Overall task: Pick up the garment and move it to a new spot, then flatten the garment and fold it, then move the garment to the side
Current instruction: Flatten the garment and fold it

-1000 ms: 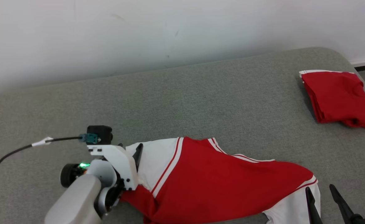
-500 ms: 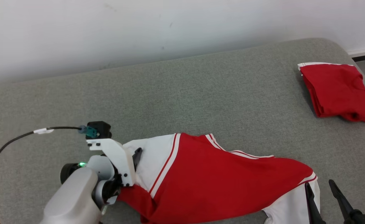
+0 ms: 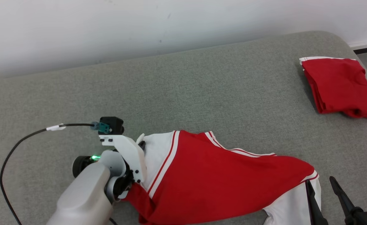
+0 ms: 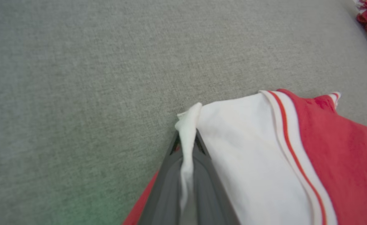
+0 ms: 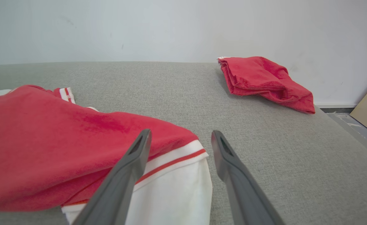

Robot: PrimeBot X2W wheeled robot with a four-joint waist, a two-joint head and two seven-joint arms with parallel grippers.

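Note:
A red and white garment [image 3: 221,178] lies spread across the near part of the grey surface [image 3: 186,93], a white sleeve at each end. My left gripper [image 3: 140,144] is at its left sleeve. In the left wrist view the left gripper [image 4: 186,137] is shut on a pinched fold of white sleeve fabric, and the garment [image 4: 296,162] stretches off to the right. My right gripper [image 3: 319,186] stands open at the lower right, over the other white sleeve. In the right wrist view the right gripper [image 5: 180,137] has its jaws apart above the garment [image 5: 61,147], holding nothing.
A second red garment [image 3: 339,87], folded, lies at the far right of the surface; it also appears as a folded red garment [image 5: 261,79] in the right wrist view. A black cable [image 3: 30,140] runs left from my left wrist. A white wall [image 3: 139,25] backs the surface.
My left gripper has closed on the white sleeve edge and shifted slightly right. The head camera has tilted, so the whole scene sits a little higher in view.

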